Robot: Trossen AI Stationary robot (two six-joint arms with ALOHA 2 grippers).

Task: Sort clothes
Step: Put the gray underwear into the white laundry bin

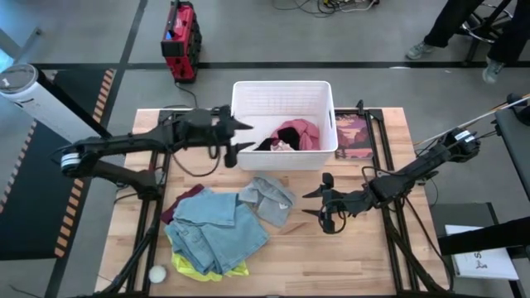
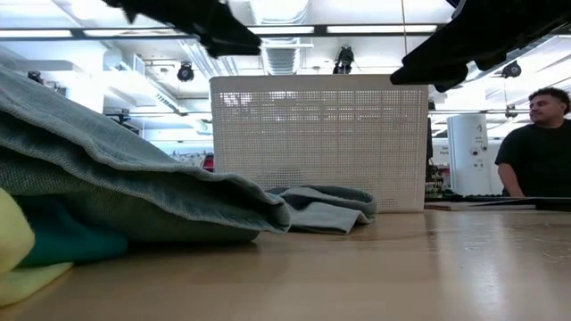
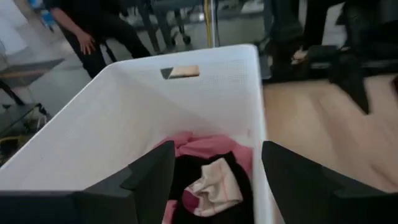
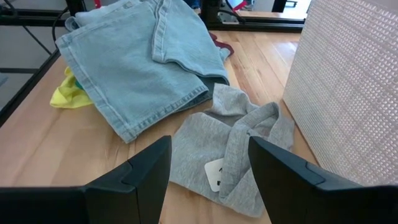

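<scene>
High view: left gripper point(image 1: 245, 136), jaws apart and empty, at white basket point(image 1: 248, 95) rim; pink and black garments point(image 1: 290, 135) just ahead inside.
Right wrist view: right gripper point(image 4: 208, 165) spread, empty; grey garment point(image 4: 230, 146) directly ahead, denim pile point(image 4: 137, 56) beyond.

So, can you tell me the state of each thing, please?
left gripper: open, empty, over the basket
right gripper: open, empty, beside the grey garment
white basket: holds pink and black clothes
grey garment: crumpled on table
denim pile: heaped, unsorted
</scene>
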